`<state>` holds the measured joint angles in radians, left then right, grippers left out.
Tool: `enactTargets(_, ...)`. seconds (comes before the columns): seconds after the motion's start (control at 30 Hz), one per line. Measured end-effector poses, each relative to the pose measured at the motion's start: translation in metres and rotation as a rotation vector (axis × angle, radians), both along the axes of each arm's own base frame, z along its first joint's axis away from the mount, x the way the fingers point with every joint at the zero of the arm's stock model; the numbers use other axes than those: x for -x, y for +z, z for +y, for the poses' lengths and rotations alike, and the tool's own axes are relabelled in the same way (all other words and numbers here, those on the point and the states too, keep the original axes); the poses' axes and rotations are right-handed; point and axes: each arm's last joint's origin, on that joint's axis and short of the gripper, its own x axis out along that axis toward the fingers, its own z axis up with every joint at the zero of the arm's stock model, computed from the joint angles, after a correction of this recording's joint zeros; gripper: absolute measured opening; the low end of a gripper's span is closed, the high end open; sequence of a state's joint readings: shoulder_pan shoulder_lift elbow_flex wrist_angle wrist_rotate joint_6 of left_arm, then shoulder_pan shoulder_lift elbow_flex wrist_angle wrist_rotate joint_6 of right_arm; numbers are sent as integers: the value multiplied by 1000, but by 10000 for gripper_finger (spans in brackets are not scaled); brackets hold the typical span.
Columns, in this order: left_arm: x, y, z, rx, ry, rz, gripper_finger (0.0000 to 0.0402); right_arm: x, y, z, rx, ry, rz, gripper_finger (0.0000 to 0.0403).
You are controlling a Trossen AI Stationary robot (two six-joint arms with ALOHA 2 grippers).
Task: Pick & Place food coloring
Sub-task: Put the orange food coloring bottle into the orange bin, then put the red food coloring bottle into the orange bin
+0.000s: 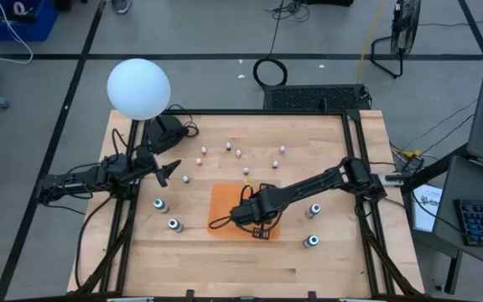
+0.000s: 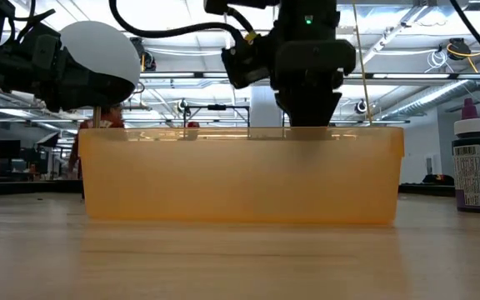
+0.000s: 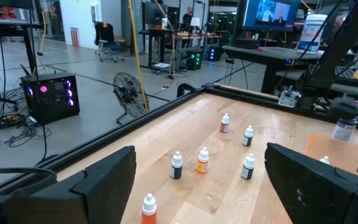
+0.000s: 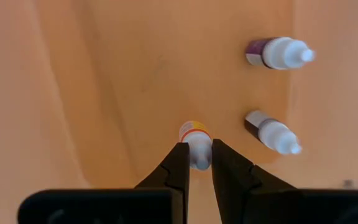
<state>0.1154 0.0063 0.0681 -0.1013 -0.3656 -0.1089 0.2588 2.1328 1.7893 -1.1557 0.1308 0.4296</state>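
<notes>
right gripper (image 4: 196, 163) over the orange tray (image 1: 225, 201), clenched on a small white-capped food coloring bottle (image 4: 196, 138) | two more small bottles (image 4: 277, 53) lie inside the tray | left gripper (image 1: 168, 172) released, above the table (image 1: 225, 268); other small bottles (image 3: 202, 160) stand there

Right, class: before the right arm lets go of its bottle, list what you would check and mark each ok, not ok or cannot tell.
1. The right gripper is shut on the small bottle, fingers either side of its white top: ok.
2. The right gripper is above the orange tray, not above bare table: ok.
3. The small bottle touches the tray floor: cannot tell.
4. The spot below is apart from the two bottles lying in the tray: ok.
5. The left gripper is open and waits at the table's left side, apart from the tray: ok.
</notes>
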Motion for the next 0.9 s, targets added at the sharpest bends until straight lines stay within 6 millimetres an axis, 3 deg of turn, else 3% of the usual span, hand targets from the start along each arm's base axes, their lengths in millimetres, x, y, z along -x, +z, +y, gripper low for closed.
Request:
enactTargets(0.33,0,0,0,0,0,0,353,5,-16,-2,-11,-4,-39,36)
enactTargets(0.5,0,0,0,0,0,0,353,6,-11,-2,-26,-58,-72,112)
enactTargets(0.7,0,0,0,0,0,0,353,14,21,-4,-51,-109,-147,178)
enactTargets(0.9,0,0,0,0,0,0,353,36,69,-16,3,-123,-234,188)
